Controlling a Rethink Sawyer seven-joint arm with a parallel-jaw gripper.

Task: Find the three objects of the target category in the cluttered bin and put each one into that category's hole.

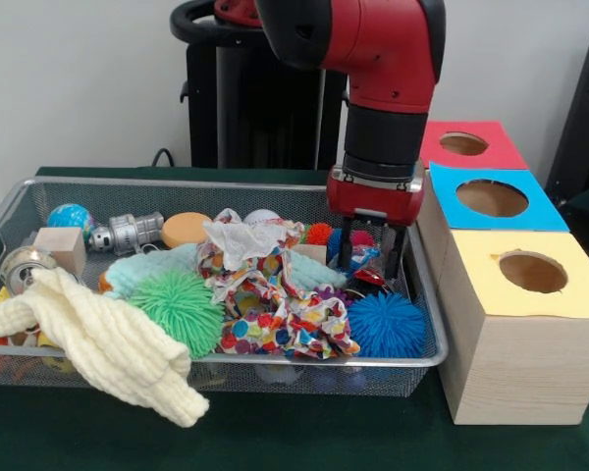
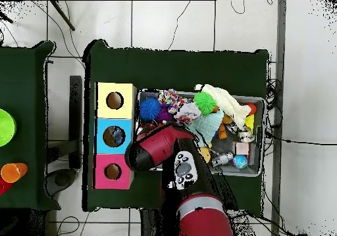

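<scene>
Green-clothed bench (image 1: 275,437); fingers (image 1: 346,247) parted, empty, in the wire bin (image 1: 226,361) at three o'clock, may snag patterned cloth (image 1: 275,314).

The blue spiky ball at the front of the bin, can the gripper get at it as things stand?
Probably yes: the blue spiky ball lies uncovered on top, just in front of the gripper, with nothing over it.

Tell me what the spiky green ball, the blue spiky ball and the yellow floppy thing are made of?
The spiky green ball and blue spiky ball look like soft rubber, judging by their many thin bendy hairs. The yellow floppy thing looks like knitted cloth: it has ribbed rows and droops over the wire bin rim.
</scene>
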